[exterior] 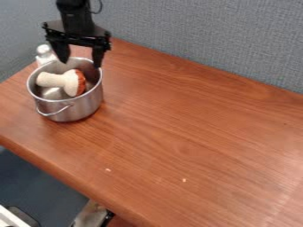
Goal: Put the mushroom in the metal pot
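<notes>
The shiny metal pot [81, 105] stands near the table's left corner. Inside it lies the mushroom [59, 82] on its side, cream stem to the left and orange-red cap to the right. My black gripper [76, 51] hangs just above the pot's back rim, its two fingers spread open with nothing between them. It does not touch the mushroom.
A small white bottle [45, 55] stands behind the pot, partly hidden by my gripper's left finger. The brown wooden table [190, 133] stretches to the right and front. A grey-blue wall rises behind.
</notes>
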{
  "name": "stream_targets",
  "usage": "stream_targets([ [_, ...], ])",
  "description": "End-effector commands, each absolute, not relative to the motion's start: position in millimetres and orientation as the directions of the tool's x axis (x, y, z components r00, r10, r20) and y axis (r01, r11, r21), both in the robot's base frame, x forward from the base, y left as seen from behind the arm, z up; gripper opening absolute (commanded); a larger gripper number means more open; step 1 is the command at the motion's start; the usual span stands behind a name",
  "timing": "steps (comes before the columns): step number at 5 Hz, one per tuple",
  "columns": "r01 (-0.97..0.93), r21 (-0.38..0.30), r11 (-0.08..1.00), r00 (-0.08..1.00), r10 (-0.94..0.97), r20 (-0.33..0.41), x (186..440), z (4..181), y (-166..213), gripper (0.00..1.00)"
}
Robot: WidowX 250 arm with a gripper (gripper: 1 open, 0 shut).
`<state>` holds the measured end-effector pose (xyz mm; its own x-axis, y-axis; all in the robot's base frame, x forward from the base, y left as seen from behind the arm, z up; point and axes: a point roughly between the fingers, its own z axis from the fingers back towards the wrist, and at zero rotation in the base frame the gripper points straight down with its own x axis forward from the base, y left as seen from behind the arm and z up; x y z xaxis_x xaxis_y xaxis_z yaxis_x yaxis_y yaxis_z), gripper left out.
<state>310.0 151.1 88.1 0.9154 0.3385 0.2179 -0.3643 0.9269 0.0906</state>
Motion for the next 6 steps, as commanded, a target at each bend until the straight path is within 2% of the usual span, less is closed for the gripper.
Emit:
stream_targets([
  [1,-0.282,0.042,0.958,0.929,0.262,0.261,317.3,118.1,121.1,1.0],
  [2,-0.16,-0.009,0.987,0.953,0.157,0.257,325.1,131.4,80.0,1.0],
  [4,-0.088,0.012,0.996,0.964,0.082,0.254,336.9,138.9,-19.6,1.0],
  [5,-0.025,0.01,1.0,0.968,0.022,0.25,349.6,127.1,-46.6,1.0],
  [6,-0.002,-0.003,1.0,0.969,0.003,0.245,347.3,115.7,-44.3,1.0],
])
